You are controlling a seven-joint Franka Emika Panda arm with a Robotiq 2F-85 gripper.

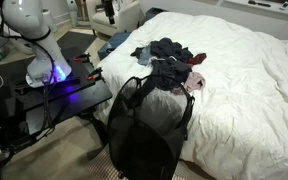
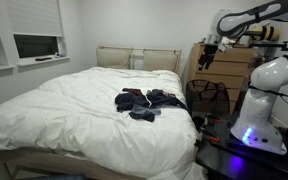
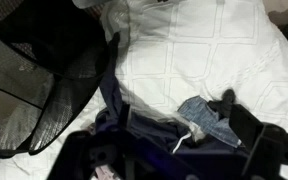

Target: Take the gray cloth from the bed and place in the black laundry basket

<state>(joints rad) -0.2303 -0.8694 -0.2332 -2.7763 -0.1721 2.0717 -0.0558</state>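
Robotiq gripper point(image 2: 207, 55) raised high, apparently for clearance, its spread too distant to tell; the limp charcoal-gray cloth point(image 1: 169, 48) lies among heaped garments point(image 1: 179, 72) on the white-duveted bed point(image 1: 249, 85), near the tall black mesh laundry basket point(image 1: 144, 125) standing at the mattress edge, likely for a short drop

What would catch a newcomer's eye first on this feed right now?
The big bed with its white duvet fills both exterior views, a dark heap of clothes lying on it near one edge. The black laundry basket stands against that edge, with the pincer hanging high above the clothes.
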